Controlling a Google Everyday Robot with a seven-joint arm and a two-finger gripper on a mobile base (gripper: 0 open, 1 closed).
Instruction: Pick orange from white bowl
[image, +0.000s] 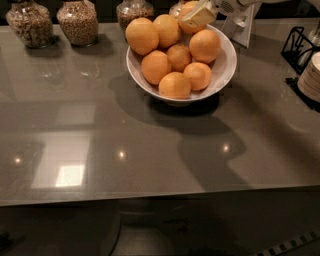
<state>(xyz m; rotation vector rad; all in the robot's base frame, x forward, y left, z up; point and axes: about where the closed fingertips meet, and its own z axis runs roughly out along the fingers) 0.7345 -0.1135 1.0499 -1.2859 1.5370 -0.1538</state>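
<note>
A white bowl (226, 67) stands at the back middle of the grey table and holds several oranges. The largest ones lie at its back left (142, 36) and right (205, 46). My gripper (200, 15) reaches in from the upper right; its cream finger lies over the top of the rear orange (186, 11) at the bowl's far rim. That orange is partly hidden by the finger and cut off by the top edge of the view. The white arm runs off to the upper right.
Three glass jars of grains (77, 22) stand along the back left. A white upright object (245, 27) stands behind the bowl. A black wire rack (299, 47) and stacked plates (312, 75) are at the right edge. The table's front edge (150, 197) runs across the lower part of the view.
</note>
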